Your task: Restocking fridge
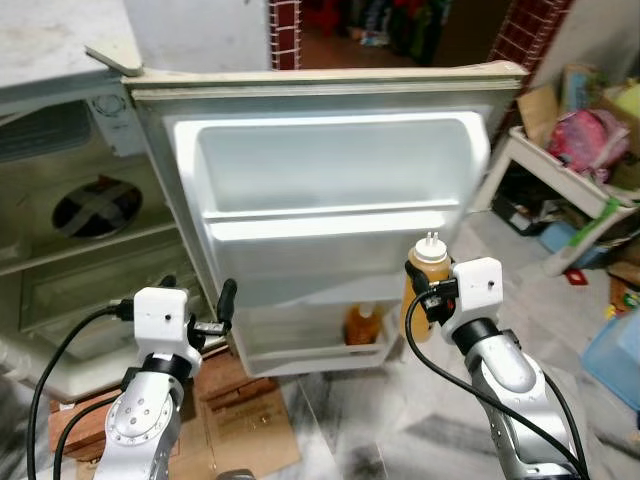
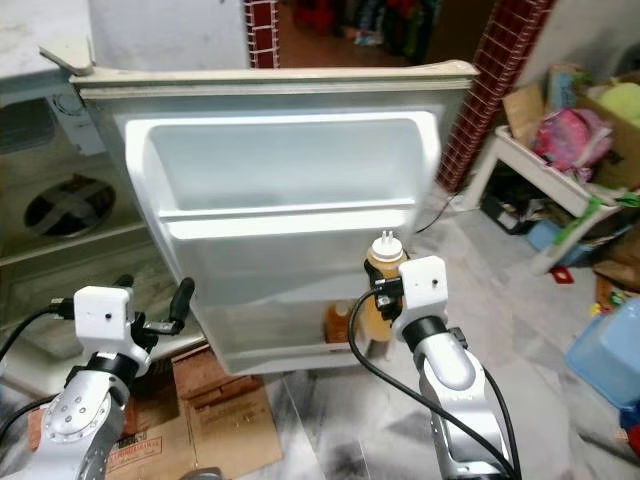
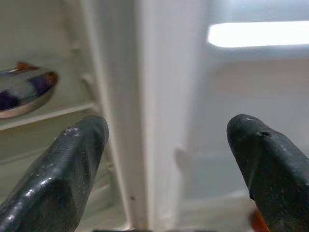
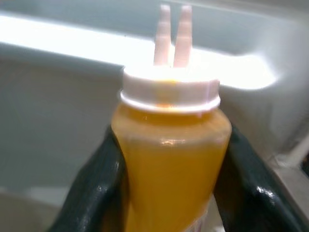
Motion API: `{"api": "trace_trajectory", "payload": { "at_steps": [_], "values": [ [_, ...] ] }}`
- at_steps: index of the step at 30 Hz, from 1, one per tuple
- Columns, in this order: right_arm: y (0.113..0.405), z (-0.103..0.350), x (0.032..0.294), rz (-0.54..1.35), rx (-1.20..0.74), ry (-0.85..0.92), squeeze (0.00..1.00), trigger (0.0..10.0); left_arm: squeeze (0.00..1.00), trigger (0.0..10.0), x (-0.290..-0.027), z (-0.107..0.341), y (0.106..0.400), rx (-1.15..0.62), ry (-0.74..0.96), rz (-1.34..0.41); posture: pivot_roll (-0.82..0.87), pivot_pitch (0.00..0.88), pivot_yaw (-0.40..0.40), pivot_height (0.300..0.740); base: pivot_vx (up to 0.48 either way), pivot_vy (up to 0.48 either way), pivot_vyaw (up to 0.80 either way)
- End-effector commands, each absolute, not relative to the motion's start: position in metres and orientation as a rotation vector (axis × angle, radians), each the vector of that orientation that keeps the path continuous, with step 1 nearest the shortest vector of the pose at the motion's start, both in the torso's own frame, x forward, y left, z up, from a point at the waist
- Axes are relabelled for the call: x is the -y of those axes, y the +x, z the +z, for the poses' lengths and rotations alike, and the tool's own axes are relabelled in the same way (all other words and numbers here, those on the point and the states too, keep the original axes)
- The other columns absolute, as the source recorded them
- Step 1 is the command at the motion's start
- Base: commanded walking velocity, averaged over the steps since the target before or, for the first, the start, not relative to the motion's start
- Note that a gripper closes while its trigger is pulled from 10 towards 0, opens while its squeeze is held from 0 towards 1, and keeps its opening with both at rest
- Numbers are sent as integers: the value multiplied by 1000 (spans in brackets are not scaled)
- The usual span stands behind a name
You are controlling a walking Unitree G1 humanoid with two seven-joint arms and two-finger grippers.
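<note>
A yellow sauce bottle (image 1: 429, 264) with a white multi-nozzle cap is held upright in my right gripper (image 1: 421, 292), whose black fingers (image 4: 91, 188) are shut on its sides. It hangs in front of the open fridge door (image 1: 330, 180), just right of the lower door shelf (image 1: 300, 352). In that shelf stands another orange bottle (image 1: 362, 325). My left gripper (image 1: 198, 296) is open at the door's left edge. The left wrist view shows its fingers (image 3: 72, 164) either side of that edge.
The fridge body (image 1: 70, 230) is open on the left, with a patterned dish (image 3: 24, 92) on a shelf inside. Flattened cardboard (image 1: 240, 420) lies on the floor below the door. A cluttered white table (image 1: 560, 170) and a blue bin (image 1: 620, 355) stand on the right.
</note>
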State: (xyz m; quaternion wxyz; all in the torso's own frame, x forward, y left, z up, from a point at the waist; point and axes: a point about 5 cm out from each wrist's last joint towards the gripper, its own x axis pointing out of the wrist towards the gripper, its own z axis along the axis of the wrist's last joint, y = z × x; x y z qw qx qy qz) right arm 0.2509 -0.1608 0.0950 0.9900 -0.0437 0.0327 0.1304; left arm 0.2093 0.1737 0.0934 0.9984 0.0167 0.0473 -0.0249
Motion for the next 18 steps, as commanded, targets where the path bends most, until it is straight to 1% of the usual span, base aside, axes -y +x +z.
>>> {"api": "trace_trajectory", "payload": {
  "at_steps": [1, 5, 13, 18],
  "values": [
    [254, 106, 162, 260, -12, -94, 0, 10000, 0, 10000, -172, 96, 210, -87, 38, -47, 37, 51, -32, 740, 0, 0, 0],
    [254, 106, 162, 268, -14, -99, 0, 10000, 0, 10000, -174, 95, 210, -90, 61, -10, 40, 56, -34, 740, 0, 0, 0],
    [254, 105, 161, 284, -17, -104, 0, 10000, 0, 10000, -176, 95, 209, -95, 64, 9, 42, 60, -37, 740, 0, 0, 0],
    [254, 105, 160, 300, -16, -96, 0, 10000, 0, 10000, -179, 93, 209, -112, 104, 65, 44, 64, -37, 740, 0, 0, 0]
  ]
}}
